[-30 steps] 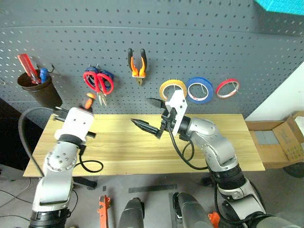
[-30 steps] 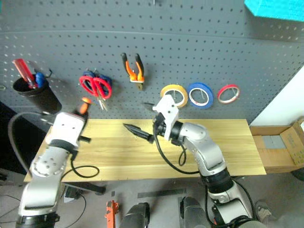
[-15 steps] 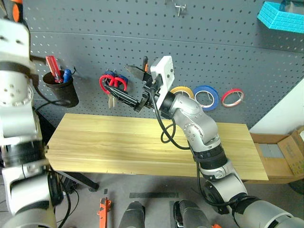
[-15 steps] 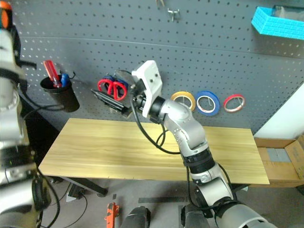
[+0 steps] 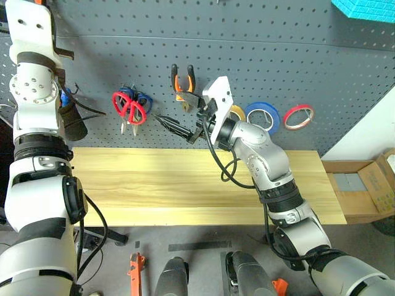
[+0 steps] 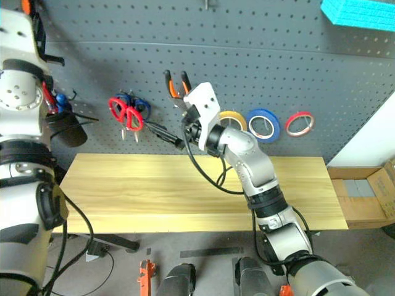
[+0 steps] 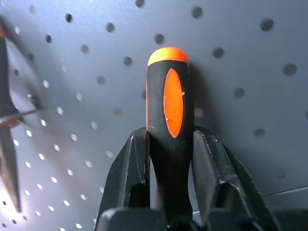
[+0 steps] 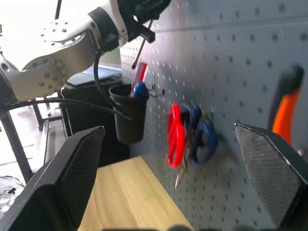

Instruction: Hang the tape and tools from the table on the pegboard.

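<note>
Yellow wood table (image 5: 185,185) carries no tools or tape. On the pegboard (image 5: 278,55) hang the red-handled scissors (image 5: 128,108), the pliers (image 5: 182,83) and the yellow tape (image 6: 232,118), with blue and red tape rings alongside. One item is outstanding: the screwdriver (image 7: 168,125), clamped by its black-and-orange handle in the left gripper (image 7: 169,144), raised high against the board above a black cup (image 6: 66,128) that holds other tools. Right gripper (image 8: 168,159) stands wide and carries nothing, close before the scissors and pliers. In my judgement, only stowing the screwdriver remains.
</note>
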Action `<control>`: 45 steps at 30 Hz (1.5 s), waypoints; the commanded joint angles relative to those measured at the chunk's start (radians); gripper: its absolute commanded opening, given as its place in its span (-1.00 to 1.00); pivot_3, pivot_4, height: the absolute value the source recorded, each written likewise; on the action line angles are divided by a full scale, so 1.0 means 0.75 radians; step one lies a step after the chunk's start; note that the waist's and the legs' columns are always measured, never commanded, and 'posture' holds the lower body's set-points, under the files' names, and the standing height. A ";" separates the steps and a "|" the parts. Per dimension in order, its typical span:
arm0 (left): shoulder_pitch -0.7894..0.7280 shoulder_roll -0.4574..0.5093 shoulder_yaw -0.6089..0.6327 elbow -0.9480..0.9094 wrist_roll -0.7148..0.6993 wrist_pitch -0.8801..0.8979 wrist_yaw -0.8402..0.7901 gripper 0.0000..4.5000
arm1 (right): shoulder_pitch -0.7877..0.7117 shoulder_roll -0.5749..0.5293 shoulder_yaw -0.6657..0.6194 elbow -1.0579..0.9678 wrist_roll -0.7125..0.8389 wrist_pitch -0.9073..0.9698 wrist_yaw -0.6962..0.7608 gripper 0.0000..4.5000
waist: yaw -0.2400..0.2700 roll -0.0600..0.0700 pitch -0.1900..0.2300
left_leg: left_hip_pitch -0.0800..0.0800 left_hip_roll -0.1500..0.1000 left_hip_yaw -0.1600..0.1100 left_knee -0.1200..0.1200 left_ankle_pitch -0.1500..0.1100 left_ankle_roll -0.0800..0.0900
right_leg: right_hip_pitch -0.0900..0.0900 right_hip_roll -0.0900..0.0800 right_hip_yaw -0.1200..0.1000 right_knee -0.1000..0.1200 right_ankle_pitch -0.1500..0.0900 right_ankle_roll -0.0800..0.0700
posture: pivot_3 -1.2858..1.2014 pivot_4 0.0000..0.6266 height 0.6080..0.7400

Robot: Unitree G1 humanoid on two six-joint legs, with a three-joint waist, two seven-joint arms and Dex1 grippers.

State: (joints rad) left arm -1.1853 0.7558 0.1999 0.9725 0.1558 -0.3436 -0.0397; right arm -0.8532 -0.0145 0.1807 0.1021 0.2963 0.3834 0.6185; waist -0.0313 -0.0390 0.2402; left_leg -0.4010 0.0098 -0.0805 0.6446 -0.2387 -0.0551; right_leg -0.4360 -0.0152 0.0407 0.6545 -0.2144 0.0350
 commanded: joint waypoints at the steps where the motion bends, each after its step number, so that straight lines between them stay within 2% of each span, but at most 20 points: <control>1: -0.004 0.027 -0.004 -0.001 -0.015 -0.022 0.008 -0.63 | 0.019 -0.009 0.002 -0.080 0.011 0.023 0.005 1.00 | 0.000 -0.001 0.019 | 0.000 0.000 0.000 0.001 0.000 0.000 | 0.000 0.000 0.000 0.003 -0.001 0.000 | 0.03 -0.06 1.00; 8: 0.185 0.039 0.037 -0.167 -0.066 0.030 0.012 -0.63 | 0.036 -0.017 0.005 -0.087 0.008 0.042 0.002 1.00 | -0.002 0.003 0.040 | 0.000 -0.001 0.000 0.002 0.000 0.000 | -0.004 -0.001 0.001 0.011 -0.002 0.000 | 0.04 -0.01 1.00; 16: 0.587 0.052 0.182 -0.663 -0.130 0.287 0.043 -0.63 | 0.036 -0.012 0.017 -0.076 0.009 0.046 0.017 1.00 | -0.004 0.000 0.060 | -0.004 0.001 0.001 0.001 0.000 0.000 | -0.010 -0.002 0.001 0.010 -0.002 -0.001 | 0.06 -0.02 1.00; 21: 0.693 0.045 0.232 -0.836 -0.143 0.410 0.047 -0.63 | 0.029 -0.016 0.019 -0.055 0.003 0.036 0.032 1.00 | -0.005 0.000 0.060 | -0.005 0.001 0.004 0.000 0.000 0.000 | -0.012 -0.003 0.000 0.007 -0.002 -0.001 | 0.07 -0.04 1.00; 32: 0.697 0.021 0.239 -0.887 -0.157 0.487 0.060 0.93 | 0.036 -0.021 0.028 -0.063 -0.010 0.033 0.037 1.00 | -0.001 0.000 0.060 | -0.004 0.001 0.004 0.000 0.000 0.000 | -0.012 -0.003 0.000 0.007 -0.002 -0.001 | 0.06 -0.06 1.00; 33: 0.693 0.021 0.238 -0.880 -0.157 0.486 0.060 0.99 | 0.037 -0.020 0.028 -0.063 -0.012 0.033 0.036 1.00 | -0.001 0.000 0.060 | -0.004 0.001 0.004 0.000 0.000 0.000 | -0.012 -0.003 0.000 0.007 -0.002 -0.001 | 0.06 -0.08 1.00; 41: 0.687 -0.025 0.271 -0.902 -0.244 0.542 0.041 0.99 | 0.034 -0.051 0.030 -0.068 -0.038 -0.019 0.054 1.00 | -0.001 -0.002 0.058 | -0.004 0.000 0.004 0.000 0.000 0.000 | -0.011 -0.004 0.000 0.007 -0.002 -0.001 | 0.06 -0.22 1.00; 45: 0.759 -0.095 0.256 -1.163 -0.375 0.643 -0.059 0.99 | 0.056 -0.153 -0.009 -0.170 -0.029 -0.004 0.095 1.00 | 0.001 -0.005 0.056 | -0.005 0.000 0.004 0.000 0.000 -0.001 | -0.012 -0.004 -0.001 0.006 -0.002 -0.001 | 0.06 -0.39 1.00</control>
State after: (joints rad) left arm -0.6279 0.6976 0.3779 0.2555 -0.0689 0.1013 -0.0561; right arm -0.8117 -0.1005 0.2074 0.0659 0.2626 0.3906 0.6749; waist -0.0309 -0.0428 0.2821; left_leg -0.4055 0.0099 -0.0775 0.6448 -0.2386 -0.0557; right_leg -0.4449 -0.0190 0.0402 0.6589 -0.2160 0.0343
